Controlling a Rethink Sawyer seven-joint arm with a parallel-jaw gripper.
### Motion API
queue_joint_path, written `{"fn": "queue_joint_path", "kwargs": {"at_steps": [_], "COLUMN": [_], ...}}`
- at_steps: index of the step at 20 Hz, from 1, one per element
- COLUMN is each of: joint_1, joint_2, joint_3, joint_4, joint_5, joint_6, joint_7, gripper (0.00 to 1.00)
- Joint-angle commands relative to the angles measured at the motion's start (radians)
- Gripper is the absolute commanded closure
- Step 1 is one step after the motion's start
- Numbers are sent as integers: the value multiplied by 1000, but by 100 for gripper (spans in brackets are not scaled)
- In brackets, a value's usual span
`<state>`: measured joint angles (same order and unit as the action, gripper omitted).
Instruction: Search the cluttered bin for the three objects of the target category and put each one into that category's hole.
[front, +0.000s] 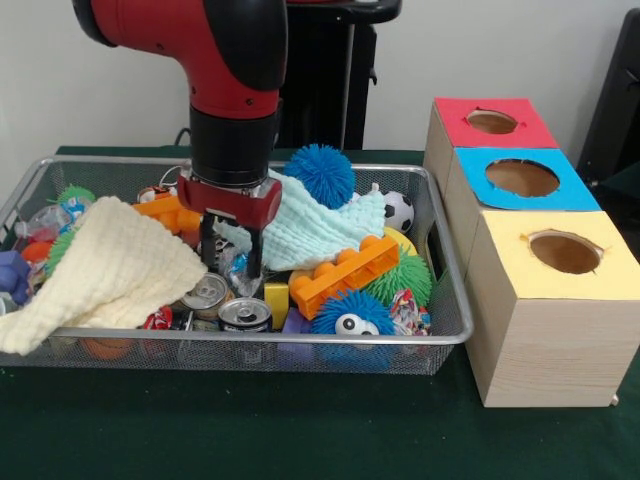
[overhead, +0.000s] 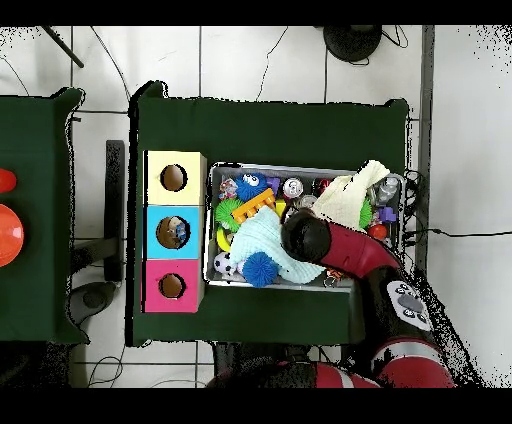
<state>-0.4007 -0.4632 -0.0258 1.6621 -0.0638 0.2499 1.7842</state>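
The wire-mesh bin (front: 300, 341) is full of mixed clutter; it also shows in the overhead view (overhead: 213, 262). My gripper (front: 232, 262) points straight down into the middle of the bin, open, with its fingers (front: 207, 250) either side of a crinkled wrapper and the edge of a light-blue cloth (front: 320, 228). Two drink cans (front: 245, 314) lie just in front of it. An orange toy brick (front: 345, 274) lies to its right. A pale-yellow cloth (front: 115, 270) covers the bin's left part. In the overhead view the arm (overhead: 305, 235) hides the gripper.
Three wooden boxes with holed tops stand right of the bin: red (front: 492, 122), blue (front: 522, 178), yellow (front: 563, 252). Also in the bin are a blue spiky ball (front: 320, 175), a green one (front: 400, 278), a small soccer ball (front: 398, 210) and a blue ball with eyes (front: 350, 315).
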Motion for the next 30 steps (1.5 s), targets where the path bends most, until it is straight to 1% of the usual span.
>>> {"fn": "queue_joint_path", "kwargs": {"at_steps": [1, 4, 7, 9, 11, 15, 19, 21, 25, 26, 29, 30], "joint_1": [-7, 17, 7, 9, 21, 58, 56, 55, 62, 62, 18, 22], "joint_2": [23, 36, 68, 82, 98, 142, 190, 203, 203, 199, 172, 157], "joint_3": [78, 51, 51, 36, 9, -55, -60, -54, -51, -49, -2, -5], "joint_4": [147, 155, 164, 166, 165, 164, 146, 139, 148, 153, 174, 182], "joint_5": [-61, -71, -85, -93, -98, -85, -72, -62, -46, -43, -59, -45], "joint_6": [-98, -136, -186, -204, -220, -321, -419, -446, -476, -490, -459, -429], "joint_7": [117, 130, 133, 137, 142, 177, 184, 185, 187, 185, 183, 181], "gripper": [0, 0, 0, 0, 0, 0, 0, 0, 0, 100, 100, 100]}}
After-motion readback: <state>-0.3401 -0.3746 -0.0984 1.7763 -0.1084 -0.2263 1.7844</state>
